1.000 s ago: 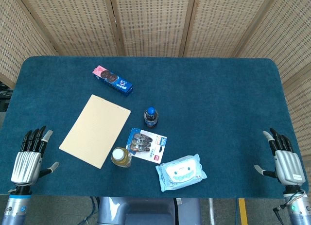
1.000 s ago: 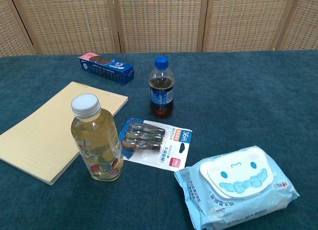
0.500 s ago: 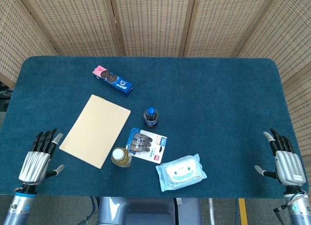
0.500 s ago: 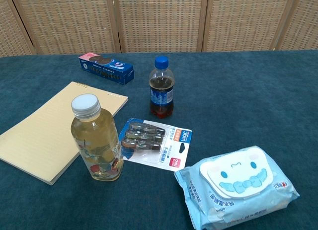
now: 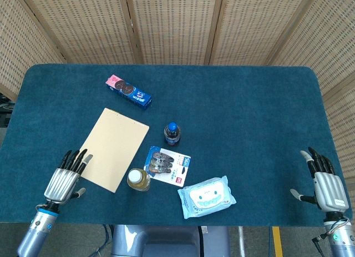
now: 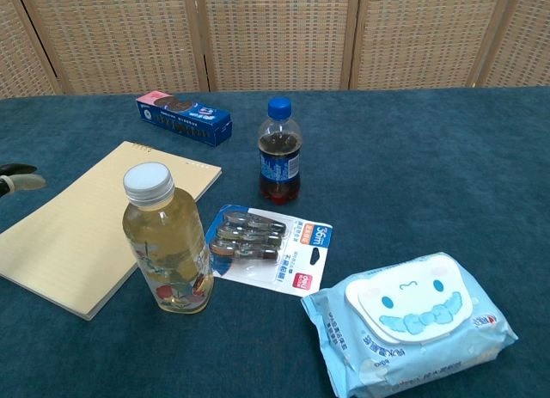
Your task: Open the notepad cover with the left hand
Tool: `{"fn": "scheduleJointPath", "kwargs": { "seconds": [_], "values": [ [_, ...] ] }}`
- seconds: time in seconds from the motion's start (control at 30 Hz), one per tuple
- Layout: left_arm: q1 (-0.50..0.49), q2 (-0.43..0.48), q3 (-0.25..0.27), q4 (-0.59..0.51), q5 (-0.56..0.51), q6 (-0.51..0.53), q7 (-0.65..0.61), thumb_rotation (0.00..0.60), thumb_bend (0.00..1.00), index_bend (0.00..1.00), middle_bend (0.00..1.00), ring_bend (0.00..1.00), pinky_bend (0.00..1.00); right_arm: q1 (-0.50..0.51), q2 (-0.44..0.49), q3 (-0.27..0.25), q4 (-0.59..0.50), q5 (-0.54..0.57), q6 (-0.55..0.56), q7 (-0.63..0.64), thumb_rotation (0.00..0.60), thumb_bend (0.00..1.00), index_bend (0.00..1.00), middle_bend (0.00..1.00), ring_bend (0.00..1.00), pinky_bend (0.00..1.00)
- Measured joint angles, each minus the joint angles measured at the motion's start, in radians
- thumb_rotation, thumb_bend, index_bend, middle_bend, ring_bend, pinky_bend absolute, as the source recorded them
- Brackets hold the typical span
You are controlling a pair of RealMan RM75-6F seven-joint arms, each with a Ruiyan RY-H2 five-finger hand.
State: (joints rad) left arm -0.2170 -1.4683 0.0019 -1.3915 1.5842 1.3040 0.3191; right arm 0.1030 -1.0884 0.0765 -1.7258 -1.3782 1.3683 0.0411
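**Ana:** The left hand [image 5: 65, 178] hovers low at the near left of the table [image 5: 249, 112], fingers spread, nothing in it. Its fingertips [image 5: 83, 158] sit just beside the notepad's near-left edge, and from the chest view only a dark tip shows at the frame's left border.

**Ben:** And the notepad [image 5: 111, 147] lies flat and closed, angled on the blue cloth, left of centre. The yellow-drink bottle [image 5: 138, 179] stands right at its near corner, touching or nearly so; hard to say which from overhead.

**Ana:** That bottle matters. If the hand sweeps in along the near end, it risks clipping it. The cleaner line, I judge, is the long left edge, well away from the bottle.

**Ben:** Agreed. The binding looks to be at the far short end, where small marks show in the chest view, so the cover should lift from the near end and fold away. A fingertip needs to catch just the top sheet of card, not the whole pad.

**Ana:** Light downward pressure, then a curl under the edge. Too hard and the pad slides across the cloth toward the cookie box [image 5: 128, 92].

**Ben:** The right hand [image 5: 326, 181] sits at the far right edge, fingers apart and empty, well apart from everything. The cola bottle [image 5: 172, 134], the clip pack [image 5: 168, 166] and the wipes [image 5: 206, 196] are all clear of the approach.
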Motion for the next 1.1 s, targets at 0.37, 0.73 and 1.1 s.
{"fn": "scheduleJointPath", "kwargs": {
  "seconds": [0.37, 0.73, 1.1],
  "values": [
    [-0.048, -0.058, -0.011, 0.066, -0.039, -0.066, 0.019, 0.600, 0.16, 0.00, 0.00, 0.00, 0.00, 0.001, 0.001, 0.002, -0.001, 0.002, -0.003, 0.008, 0.600, 0.16, 0.06, 0.00, 0.00, 0.00],
    [-0.069, -0.074, -0.013, 0.075, -0.060, -0.085, 0.040, 0.600, 0.16, 0.00, 0.00, 0.00, 0.00, 0.001, 0.001, 0.003, -0.001, 0.003, -0.004, 0.010, 0.600, 0.16, 0.06, 0.00, 0.00, 0.00],
    [-0.075, -0.081, -0.005, 0.081, -0.076, -0.086, 0.048, 0.600, 0.16, 0.00, 0.00, 0.00, 0.00, 0.001, 0.001, 0.004, -0.002, 0.005, -0.004, 0.009, 0.600, 0.16, 0.06, 0.00, 0.00, 0.00]
  ]
}}
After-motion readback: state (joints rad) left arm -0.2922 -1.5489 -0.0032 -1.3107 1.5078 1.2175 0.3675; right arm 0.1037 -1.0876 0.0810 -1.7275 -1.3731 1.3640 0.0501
